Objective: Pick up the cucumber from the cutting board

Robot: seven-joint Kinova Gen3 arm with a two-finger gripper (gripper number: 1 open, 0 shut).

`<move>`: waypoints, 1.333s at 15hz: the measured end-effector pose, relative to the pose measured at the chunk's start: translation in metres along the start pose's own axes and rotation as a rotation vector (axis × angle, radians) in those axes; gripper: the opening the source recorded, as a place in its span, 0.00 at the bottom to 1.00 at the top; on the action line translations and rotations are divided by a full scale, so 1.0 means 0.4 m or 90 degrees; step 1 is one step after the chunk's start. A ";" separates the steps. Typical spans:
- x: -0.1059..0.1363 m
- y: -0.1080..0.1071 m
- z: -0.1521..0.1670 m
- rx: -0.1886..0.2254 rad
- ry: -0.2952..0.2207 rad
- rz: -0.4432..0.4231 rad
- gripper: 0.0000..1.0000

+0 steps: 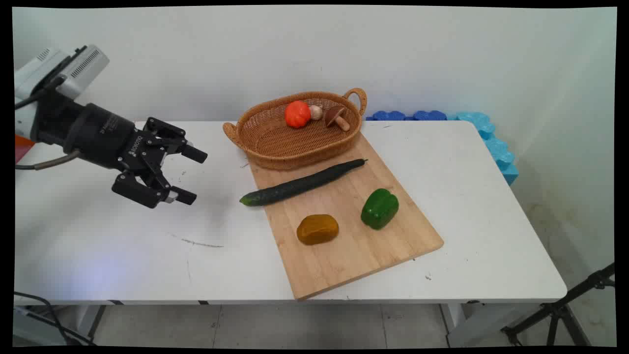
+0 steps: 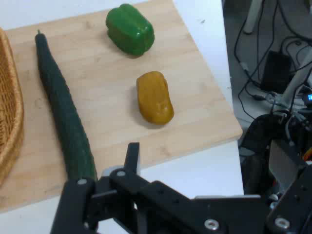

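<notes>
ARM: reaches in from the left, held above the table (image 1: 123, 255), wrist tilted down, pointing right | GRIPPER (image 1: 191, 176): fingers spread apart, holding nothing | NEAREST: cucumber (image 1: 302, 183), lying slantwise across the cutting board (image 1: 354, 246), its end off the left edge | ALSO: brown potato (image 1: 317, 229), green pepper (image 1: 379, 208) on board; basket (image 1: 275, 142) behind

Black gripper (image 1: 189, 176), white arm (image 1: 59, 69)

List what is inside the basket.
The basket holds an orange pumpkin, a small pale round thing and a brown mushroom, all at its far end. The hand view shows only its rim.
</notes>
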 end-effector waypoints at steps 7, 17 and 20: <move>0.039 -0.036 0.038 0.027 -0.014 -0.064 1.00; 0.133 -0.178 0.272 0.087 -0.114 -0.190 1.00; 0.126 -0.198 0.380 0.094 -0.158 -0.216 1.00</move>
